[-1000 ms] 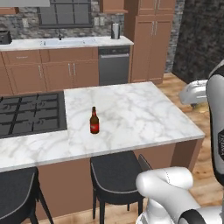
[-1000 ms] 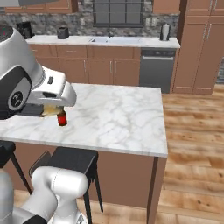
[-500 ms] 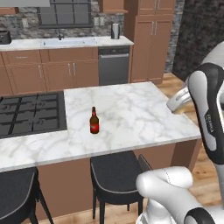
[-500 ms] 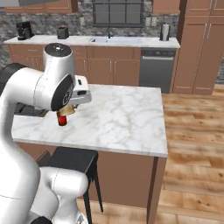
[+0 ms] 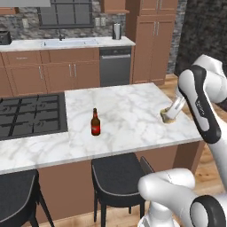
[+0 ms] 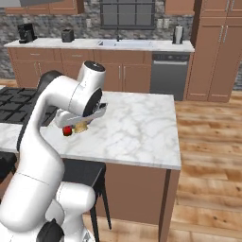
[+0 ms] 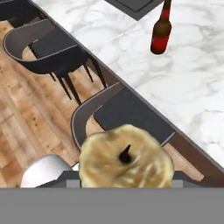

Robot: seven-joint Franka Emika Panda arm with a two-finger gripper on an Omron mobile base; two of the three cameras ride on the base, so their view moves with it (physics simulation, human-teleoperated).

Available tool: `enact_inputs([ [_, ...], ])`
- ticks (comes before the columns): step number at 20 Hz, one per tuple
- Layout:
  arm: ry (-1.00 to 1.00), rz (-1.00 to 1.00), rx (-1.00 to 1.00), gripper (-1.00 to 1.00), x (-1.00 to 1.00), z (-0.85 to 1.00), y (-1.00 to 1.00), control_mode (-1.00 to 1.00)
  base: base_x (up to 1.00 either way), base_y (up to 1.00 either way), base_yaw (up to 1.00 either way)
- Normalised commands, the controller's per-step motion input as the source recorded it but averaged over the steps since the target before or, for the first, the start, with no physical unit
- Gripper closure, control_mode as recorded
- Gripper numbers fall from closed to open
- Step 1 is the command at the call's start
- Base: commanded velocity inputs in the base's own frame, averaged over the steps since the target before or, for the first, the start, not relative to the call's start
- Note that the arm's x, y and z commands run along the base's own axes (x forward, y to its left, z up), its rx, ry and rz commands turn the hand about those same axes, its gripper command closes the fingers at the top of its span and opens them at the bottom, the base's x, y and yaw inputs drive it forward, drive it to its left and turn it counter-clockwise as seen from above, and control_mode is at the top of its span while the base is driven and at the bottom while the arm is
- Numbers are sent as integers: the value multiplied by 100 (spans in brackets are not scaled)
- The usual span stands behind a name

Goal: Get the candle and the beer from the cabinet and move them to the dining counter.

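The beer [image 5: 95, 123], a dark brown bottle with a red label, stands upright on the white marble dining counter [image 5: 128, 106], right of the black cooktop [image 5: 26, 116]. It also shows in the hand view as the beer [image 7: 161, 33], far from the hand. My gripper [image 5: 170, 116] is shut on the gold-tan candle [image 5: 168, 118], tilted and up in the air in front of the counter. The candle does not touch the marble. From the right, the candle only seems to be just beside the beer [image 6: 67, 131]. The candle [image 7: 126, 157] hides the fingertips. The cabinet is out of view.
Two dark stools [image 5: 117, 175] stand under the counter's front edge. At the back runs a marble counter with a sink [image 5: 68, 43], a dishwasher [image 5: 114, 66] below it and tall pantry cabinets [image 5: 153, 42] to the right. Wood floor [image 6: 208, 156] lies right of the island.
The arm has swung in from the right and down, bringing the held candle towards the counter, still short of its front edge. The beer has not moved.
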Motion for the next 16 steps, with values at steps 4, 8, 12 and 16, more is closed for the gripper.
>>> enact_inputs([
  [4,2,16,0,100,59,-15,0,-100,0,0,0],
  [8,0,2,0,100,44,-9,0,-100,0,0,0],
  [12,-3,0,3,100,43,-15,0,-100,0,0,0],
  [16,-1,0,8,100,41,-32,0,-100,0,0,0],
])
